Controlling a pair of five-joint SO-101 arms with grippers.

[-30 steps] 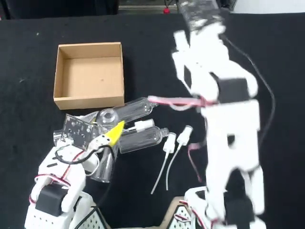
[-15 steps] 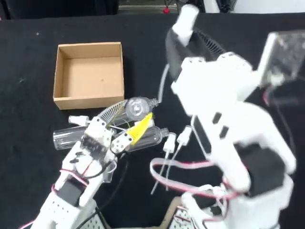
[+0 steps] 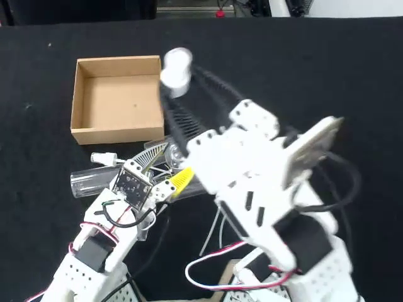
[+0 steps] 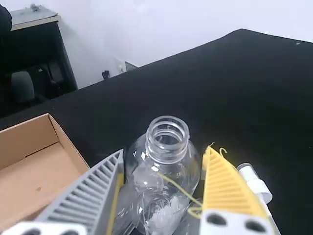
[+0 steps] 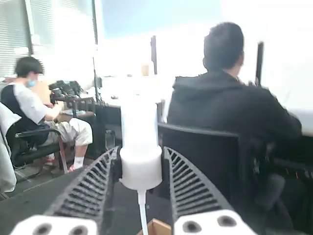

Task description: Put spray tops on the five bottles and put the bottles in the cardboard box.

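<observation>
The right arm has swung across the desk [image 3: 352, 75], carrying its spray top from the far middle to just beside the rim of the cardboard box [image 3: 75, 94], while the left arm has barely shifted.

The right fingers [image 5: 188, 186] are clamped on the white spray top [image 5: 141, 122]. Its dip tube hangs straight down, probably so that it can be threaded into a neck. The left fingers [image 4: 220, 181] grip the clear bottle [image 4: 166, 142] at its shoulders. Its uncapped mouth is turned upward, seemingly to receive that top. From above, the top and the mouth are well apart.

There is one box, and it is empty. I count four bottles: the held one, a lying bottle [image 3: 88, 182] near the box, another under the yellow finger, and what looks like a fourth bottle [image 3: 143, 228] under the left arm. More may be hidden. There are at least four spray tops, the held one, a loose spray top [image 3: 104, 158], and two whose thin dip tubes [image 3: 211, 238] poke out beneath the right arm.
</observation>
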